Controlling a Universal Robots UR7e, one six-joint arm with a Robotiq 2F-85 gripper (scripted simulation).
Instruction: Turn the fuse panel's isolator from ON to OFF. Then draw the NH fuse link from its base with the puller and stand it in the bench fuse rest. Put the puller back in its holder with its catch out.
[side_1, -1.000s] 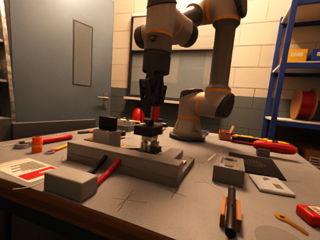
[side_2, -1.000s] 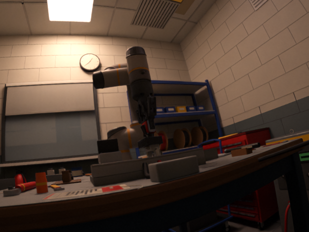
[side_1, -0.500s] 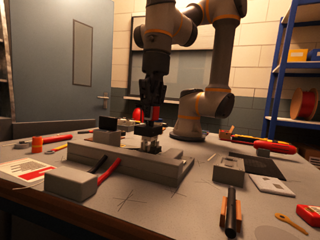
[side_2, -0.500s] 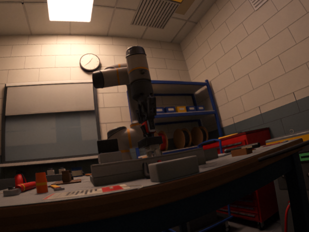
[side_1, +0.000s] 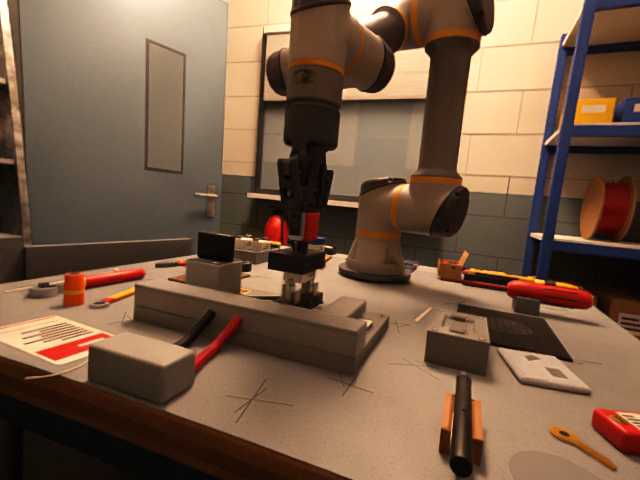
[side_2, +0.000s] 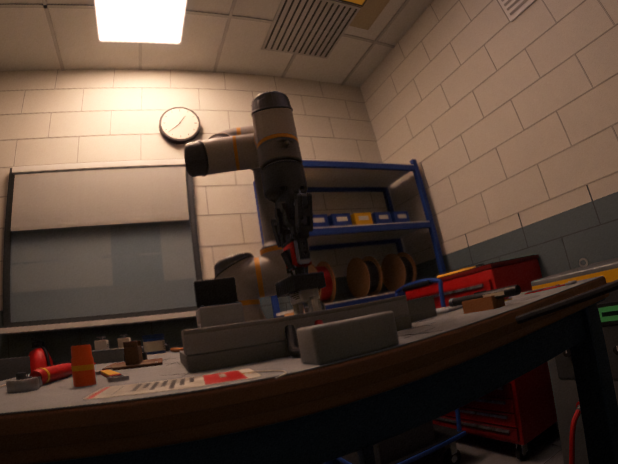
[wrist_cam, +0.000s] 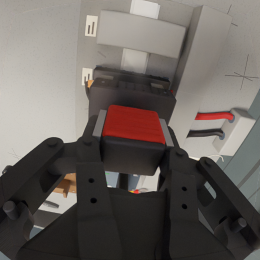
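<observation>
On the grey fuse panel (side_1: 258, 320) in the middle of the bench, my gripper (side_1: 304, 227) is closed on the red-and-black handle of the puller (wrist_cam: 133, 125), straight above the fuse base. The puller's black head (side_1: 296, 260) sits on the NH fuse link (side_1: 300, 289), whose pale body stands in the dark base. The isolator (side_1: 217, 247), a black block on a grey box, is at the panel's left rear. The grey fuse rest (side_1: 457, 341) stands on the bench to the right of the panel. From the wrist camera, the puller hides the fuse link.
A grey junction box (side_1: 140, 364) with a red and a black cable sits in front of the panel. A black bar on orange blocks (side_1: 461, 421) lies near the front edge. Screwdrivers (side_1: 548, 293), a black mat (side_1: 517, 330) and a white plate (side_1: 543, 369) lie to the right.
</observation>
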